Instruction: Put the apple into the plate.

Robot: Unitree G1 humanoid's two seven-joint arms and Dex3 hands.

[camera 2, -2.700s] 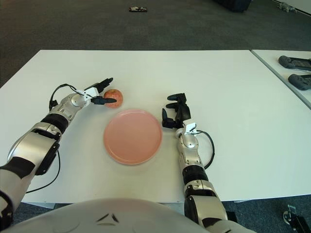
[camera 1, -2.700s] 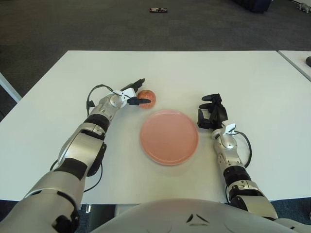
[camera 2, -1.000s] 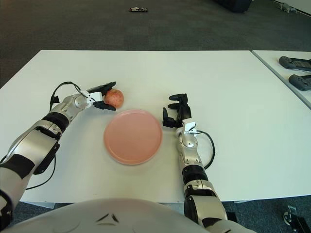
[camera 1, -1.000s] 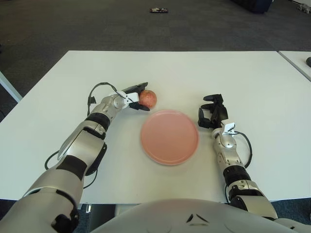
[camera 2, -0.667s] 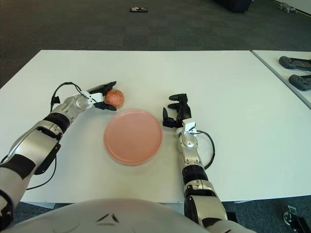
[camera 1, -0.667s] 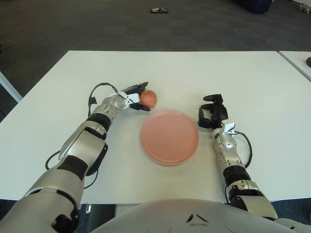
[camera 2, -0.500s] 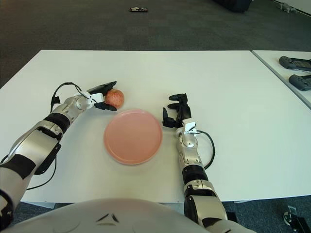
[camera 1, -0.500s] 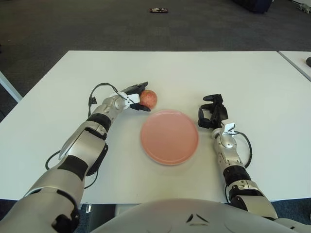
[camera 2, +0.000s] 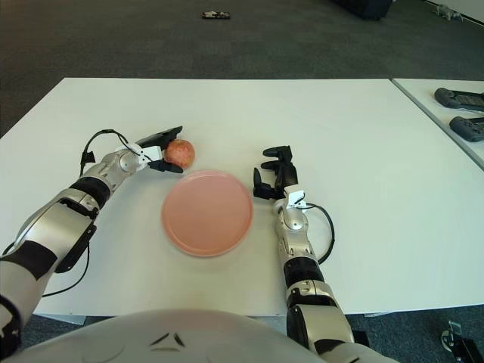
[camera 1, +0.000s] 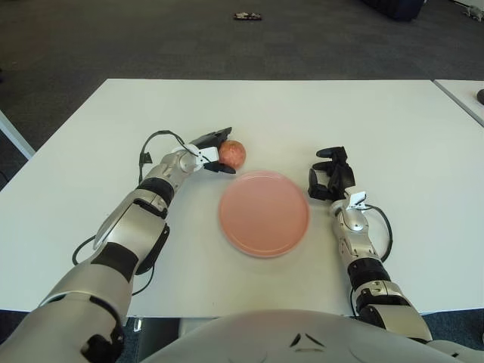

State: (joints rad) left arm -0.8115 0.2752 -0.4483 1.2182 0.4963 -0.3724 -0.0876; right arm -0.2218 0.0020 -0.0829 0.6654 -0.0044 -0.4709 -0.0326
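Observation:
A red-yellow apple [camera 1: 234,152] sits on the white table [camera 1: 302,113], just beyond the far left rim of the empty pink plate [camera 1: 264,213]. My left hand [camera 1: 224,151] reaches in from the left and has its open fingers around the apple. One black finger lies over its far side and another against its near side. The apple's left part is hidden by the hand. My right hand [camera 1: 329,178] shows just right of the plate, its black fingers loosely bent and holding nothing.
A second white table [camera 2: 446,113] stands at the right with two dark controllers [camera 2: 459,97] on it. A small dark object [camera 1: 246,15] lies on the grey floor far behind. A black cable [camera 1: 151,140] loops at my left wrist.
Since 2.7 s ago my left hand has turned and brought its open fingers around the apple, nudging it slightly right. Over the last second almost nothing moved. The right hand is still.

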